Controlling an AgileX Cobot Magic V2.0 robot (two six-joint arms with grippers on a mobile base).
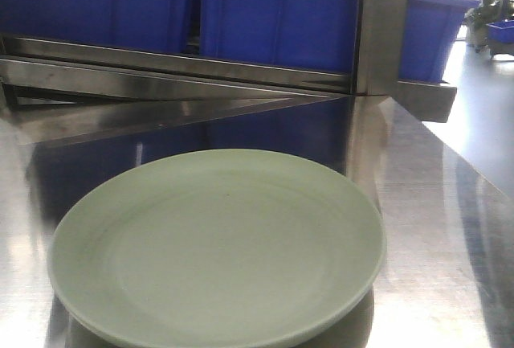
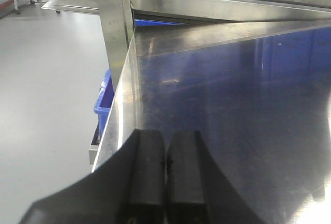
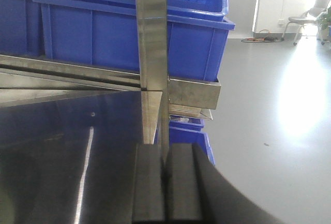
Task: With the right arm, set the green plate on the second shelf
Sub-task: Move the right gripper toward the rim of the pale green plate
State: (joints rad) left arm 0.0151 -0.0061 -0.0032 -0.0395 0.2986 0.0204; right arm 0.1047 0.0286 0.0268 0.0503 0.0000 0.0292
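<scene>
Plate: large round pale sage-green matte plate (image 1: 217,247), laid flat on the tabletop, in front of the shelf.
Surface: brushed stainless-steel tabletop (image 1: 434,227).
Shelf: steel shelf (image 1: 185,63), loaded with blue plastic bins (image 1: 277,14).
Left gripper (image 2: 165,182): jaws pressed together.
Right gripper (image 3: 166,188): jaws pressed together.
Room: glossy grey floor (image 3: 269,105).

Left hand (image 2: 165,180), right hand (image 3: 165,185): matte black, blocky, flared outer sides.

Blue bins (image 1: 273,18) stand behind a steel post (image 1: 381,26) (tabletop (image 1: 434,227) gleaming).

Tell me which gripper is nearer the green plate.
Cannot tell: the left fingers hang over the table's left edge, the right fingers face the right shelf post; only the green plate's edge shows in the right wrist view.
</scene>
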